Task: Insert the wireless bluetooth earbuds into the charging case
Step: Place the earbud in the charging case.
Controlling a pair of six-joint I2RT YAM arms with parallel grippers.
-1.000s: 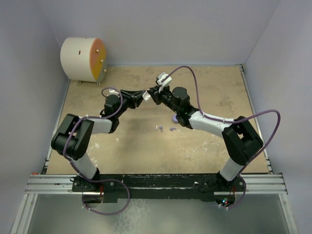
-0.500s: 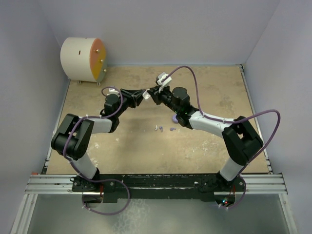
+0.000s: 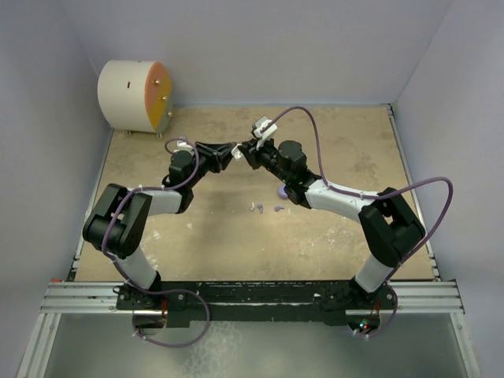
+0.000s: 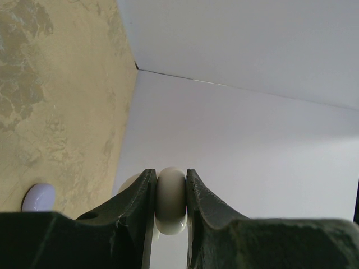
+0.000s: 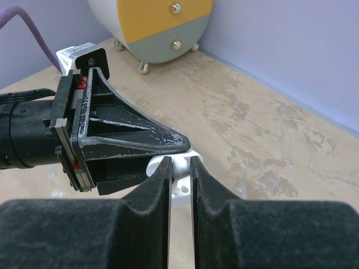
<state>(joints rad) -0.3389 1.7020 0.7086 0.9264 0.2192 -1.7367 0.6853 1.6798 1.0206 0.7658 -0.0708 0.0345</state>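
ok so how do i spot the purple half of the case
Find the right arm over the middle of the table. The lilac disc lies on the table beside its forearm, partly hidden. Unlike the tiny earbuds nearer the bases, it is round and bigger.

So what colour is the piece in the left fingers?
Off-white piece; left wrist view shows it best.

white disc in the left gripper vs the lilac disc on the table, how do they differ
The white disc is pinched edge-on in the left gripper, up off the table; the lilac disc lies on the table, ungripped. The white disc is creamy white; the lilac disc is pale purple. Both are small and rounded.
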